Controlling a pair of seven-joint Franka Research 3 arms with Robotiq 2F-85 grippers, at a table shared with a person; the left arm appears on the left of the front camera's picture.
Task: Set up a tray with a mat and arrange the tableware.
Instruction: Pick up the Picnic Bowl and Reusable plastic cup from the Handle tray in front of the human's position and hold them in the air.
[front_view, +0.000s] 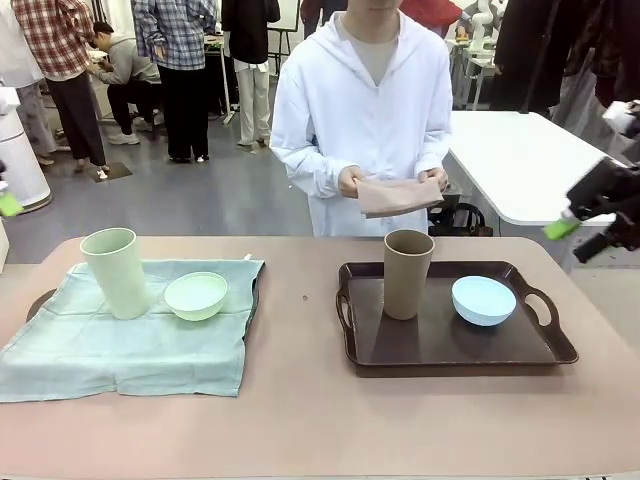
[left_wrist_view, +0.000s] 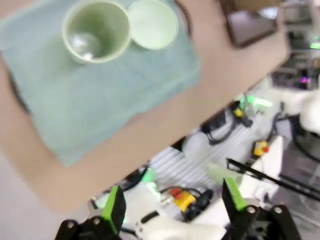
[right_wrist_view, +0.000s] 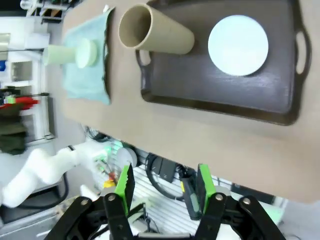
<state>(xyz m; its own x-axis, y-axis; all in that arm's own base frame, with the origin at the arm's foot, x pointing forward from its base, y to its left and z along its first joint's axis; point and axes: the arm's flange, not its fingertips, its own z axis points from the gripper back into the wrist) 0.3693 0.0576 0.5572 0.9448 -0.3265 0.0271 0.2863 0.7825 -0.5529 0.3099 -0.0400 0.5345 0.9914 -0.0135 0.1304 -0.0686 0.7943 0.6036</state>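
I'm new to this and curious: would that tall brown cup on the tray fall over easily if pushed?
The brown cup is tall and narrower at its base, so a high push would likely tip it. It looks empty and plastic, so probably light. The tray rim might stop it rolling.

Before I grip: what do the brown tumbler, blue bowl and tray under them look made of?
Brown tumbler: likely matte plastic; even, dull surface without glare. Blue bowl: same matte plastic look, thin rim. Tray: probably hard plastic, slightly glossy; soft reflections on its floor.
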